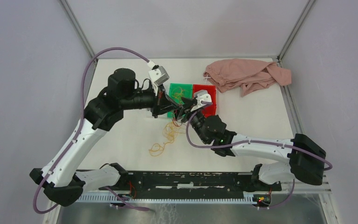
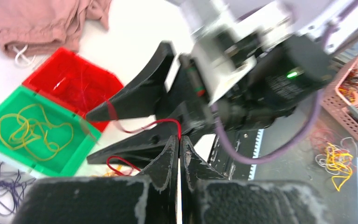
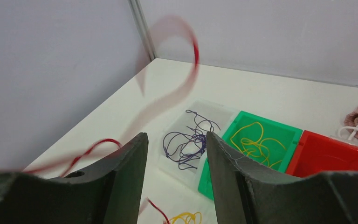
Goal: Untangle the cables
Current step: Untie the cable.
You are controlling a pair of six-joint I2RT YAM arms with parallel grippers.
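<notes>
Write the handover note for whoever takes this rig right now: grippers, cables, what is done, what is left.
Left gripper: shut on a red cable.
Right gripper: open; the red cable appears to run between its jaws, not gripped.
Done: yellow cables in the green tray, purple cables in the clear tray.
Left: the yellow-orange tangle on the table in front of the trays, plus the held red cable, which probably belongs in the red tray.
</notes>
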